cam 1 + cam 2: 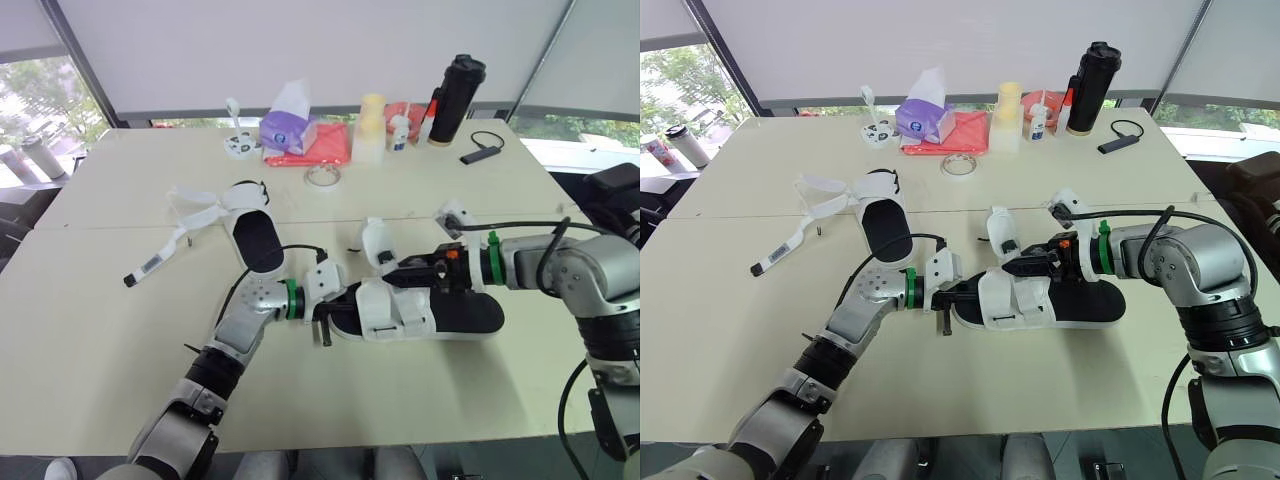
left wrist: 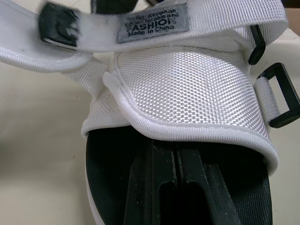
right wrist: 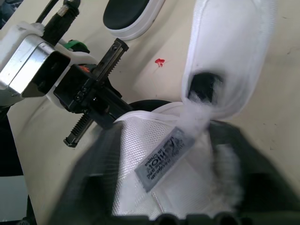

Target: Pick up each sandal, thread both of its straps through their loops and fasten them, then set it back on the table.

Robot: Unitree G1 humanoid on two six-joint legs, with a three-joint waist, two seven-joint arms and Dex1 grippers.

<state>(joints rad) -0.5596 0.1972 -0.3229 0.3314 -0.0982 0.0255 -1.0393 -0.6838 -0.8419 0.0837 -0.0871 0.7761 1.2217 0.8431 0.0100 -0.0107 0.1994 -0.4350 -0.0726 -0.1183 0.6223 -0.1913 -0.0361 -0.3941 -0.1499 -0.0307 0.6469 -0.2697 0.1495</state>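
Observation:
A sandal (image 1: 470, 318) with a black insole and white straps lies on the table (image 1: 100, 340), in front of me. My left gripper (image 1: 330, 312) is at its toe, fingers (image 2: 161, 187) shut together on the insole under the front upper (image 2: 187, 84). My right gripper (image 1: 392, 268) reaches in from the right over the sandal's middle and is closing on the base of a white strap (image 1: 374, 240), which stands upright. The strap (image 3: 229, 51) shows its black fastening patch. The second sandal (image 1: 255, 238) lies farther back on the left with its straps loose.
At the back stand a purple tissue box (image 1: 288, 125) on a red cloth (image 1: 320, 148), a tape roll (image 1: 323, 177), a pale bottle (image 1: 370, 130), a black flask (image 1: 456, 98) and a black device with a cable (image 1: 480, 153). A white strap of the second sandal lies on the left.

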